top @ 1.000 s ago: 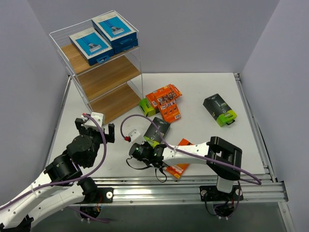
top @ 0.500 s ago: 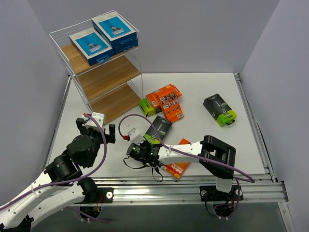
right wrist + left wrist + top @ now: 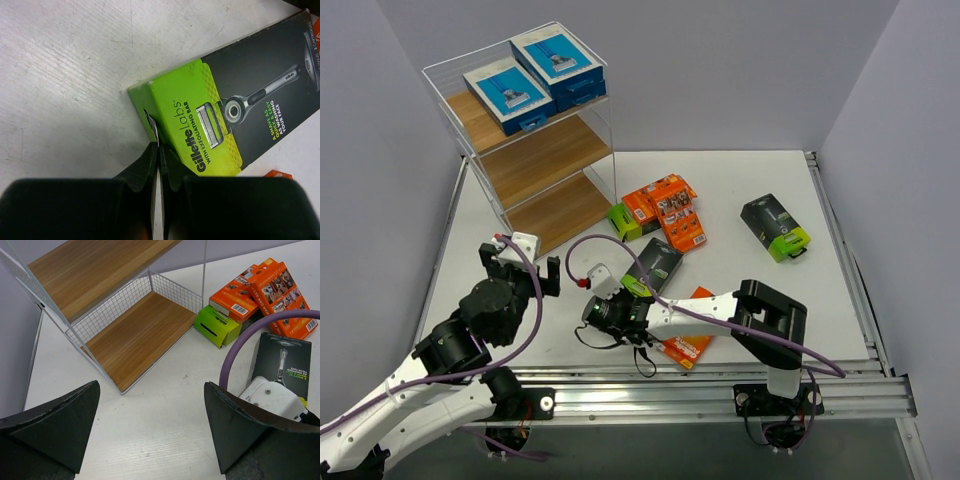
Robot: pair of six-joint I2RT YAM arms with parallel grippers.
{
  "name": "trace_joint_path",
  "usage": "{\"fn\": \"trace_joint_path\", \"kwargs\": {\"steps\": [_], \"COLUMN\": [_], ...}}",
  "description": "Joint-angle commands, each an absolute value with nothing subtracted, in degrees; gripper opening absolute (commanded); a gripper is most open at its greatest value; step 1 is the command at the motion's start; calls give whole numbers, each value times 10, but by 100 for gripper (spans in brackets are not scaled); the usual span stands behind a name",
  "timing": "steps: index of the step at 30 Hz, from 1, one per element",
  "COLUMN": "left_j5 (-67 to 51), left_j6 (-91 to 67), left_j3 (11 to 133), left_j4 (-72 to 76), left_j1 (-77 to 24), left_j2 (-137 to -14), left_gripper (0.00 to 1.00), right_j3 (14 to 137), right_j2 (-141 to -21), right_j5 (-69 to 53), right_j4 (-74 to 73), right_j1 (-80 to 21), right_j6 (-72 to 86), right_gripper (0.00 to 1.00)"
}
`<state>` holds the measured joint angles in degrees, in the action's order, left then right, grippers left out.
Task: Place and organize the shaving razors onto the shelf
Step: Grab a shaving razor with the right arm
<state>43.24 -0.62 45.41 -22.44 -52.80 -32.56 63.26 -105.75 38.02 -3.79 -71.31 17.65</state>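
Observation:
My right gripper is shut, its tips pinching the thin hang tab at the lime-green end of a black razor pack that lies flat on the table. From above this pack sits mid-table in front of the right gripper. The left gripper hovers open over bare table, holding nothing, near the shelf. Two blue-and-white packs lie on the top board of the shelf. Orange packs and another black pack lie loose.
A lime-green pack end rests against the orange packs beside the shelf's corner post. One orange pack lies partly under the right arm. A purple cable arcs above the black pack. The shelf's middle and bottom boards are bare.
The right gripper has closed on the pack's tab and moved slightly; the black pack has shifted slightly toward the orange packs, which have been nudged. The left arm has not moved.

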Motion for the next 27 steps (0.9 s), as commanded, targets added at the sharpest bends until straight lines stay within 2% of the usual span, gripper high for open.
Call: {"fn": "trace_joint_path", "kwargs": {"steps": [1, 8, 14, 22, 27], "left_j5": [432, 442, 350, 177, 135], "left_j6": [-1, -91, -281, -518, -613], "left_j3": [461, 513, 579, 497, 425], "left_j4": [-203, -278, -378, -372, -328], "left_j1": [-526, -526, -521, -511, -505], "left_j2": [-329, -371, -427, -398, -345], "left_gripper": [94, 94, 94, 94, 94], "right_j3": [659, 652, 587, 550, 525], "right_j2": [-1016, -944, -871, -838, -795], "right_j5": [394, 359, 347, 355, 361], "right_j4": [-60, -46, 3, 51, 61], "right_j1": [-714, -744, -766, -800, -810], "right_j6": [167, 174, 225, 254, 265], "right_gripper": [0, 0, 0, 0, 0]}}
